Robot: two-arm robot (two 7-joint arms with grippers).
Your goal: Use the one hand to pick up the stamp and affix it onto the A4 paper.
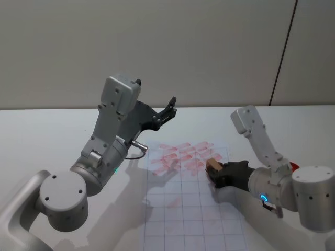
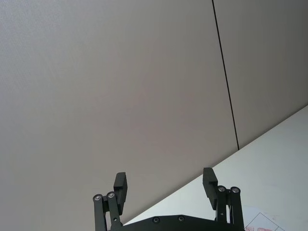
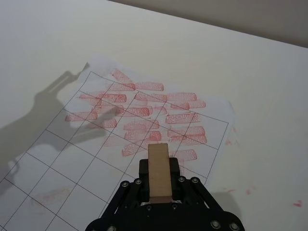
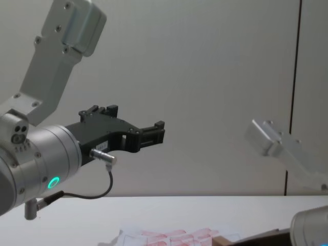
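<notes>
Stamping step, with the stamp carried to the sheet. The right hand, black and blocky on a pale arm, reaches in low from the right side of the worktop. Its two fingers are closed narrowly on the stamp, a small wood-coloured block. The block juts forward from between the fingers. It sits at the right-hand edge of the A4 paper, just beside the nearest of the pink-red prints that crowd the sheet's far half. Whether the stamp's face touches the sheet or hangs just above it cannot be told. The near rows of the grid carry almost no prints.

The left hand is held high above the worktop, off the sheet's far left corner. Its fingers are spread wide on nothing and point toward the wall; it looks parked.

Judged stage: pick-up done, print pending. The next move seems to call for setting the block over an unprinted square and bringing its face down flat. Firm, even pressure would be needed, then a straight lift so that the thin sheet neither drags nor lifts with the block.
</notes>
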